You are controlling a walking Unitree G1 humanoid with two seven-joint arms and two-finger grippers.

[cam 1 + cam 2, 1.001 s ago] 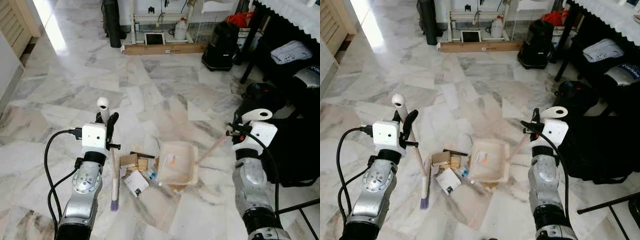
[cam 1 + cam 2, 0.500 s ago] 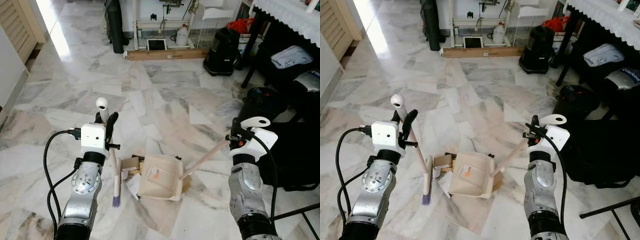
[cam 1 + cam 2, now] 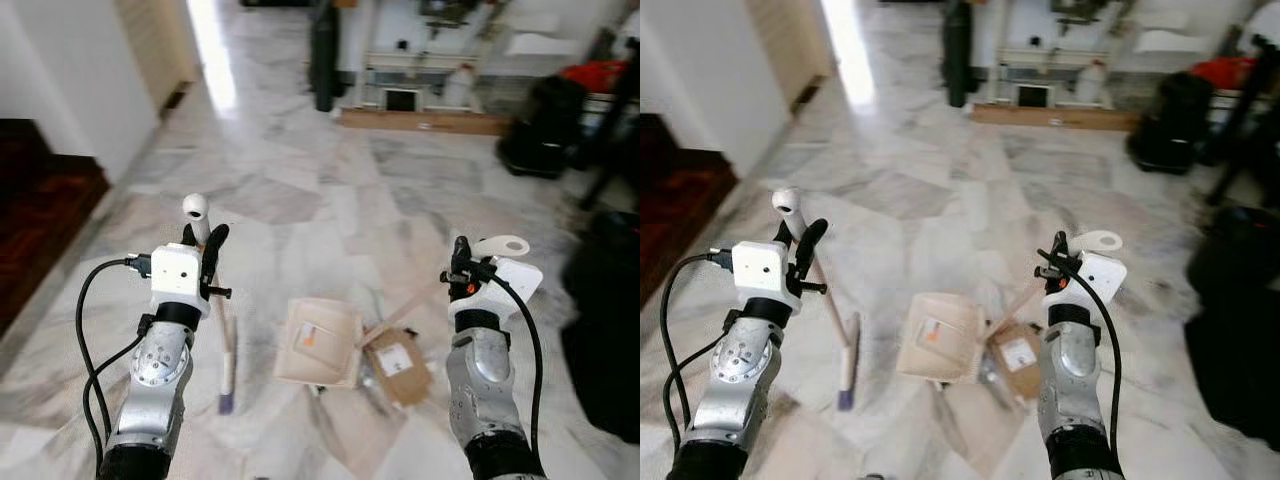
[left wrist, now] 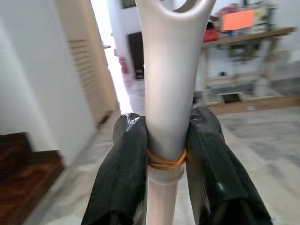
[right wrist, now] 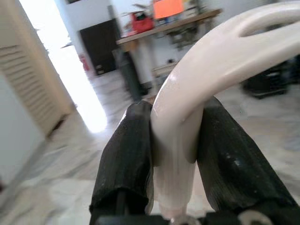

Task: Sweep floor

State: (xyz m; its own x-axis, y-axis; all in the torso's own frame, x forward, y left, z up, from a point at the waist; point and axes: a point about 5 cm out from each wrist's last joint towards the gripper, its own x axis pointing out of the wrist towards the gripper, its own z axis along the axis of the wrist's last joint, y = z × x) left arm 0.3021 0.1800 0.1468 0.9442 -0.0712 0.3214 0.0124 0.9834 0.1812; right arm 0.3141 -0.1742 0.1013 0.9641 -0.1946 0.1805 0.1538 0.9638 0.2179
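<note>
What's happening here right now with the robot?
The robot is sweeping a marble floor. Its left gripper is shut on the broom handle, with the brush end down on the floor. Its right gripper is shut on the dustpan handle. The dustpan sits on the floor between the brush and a piece of cardboard.

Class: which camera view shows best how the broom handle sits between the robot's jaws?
The left wrist view: the broom handle fills it, clamped between both black fingers of the left gripper. The two eye views show the whole broom and its brush on the floor, blurred.
</note>
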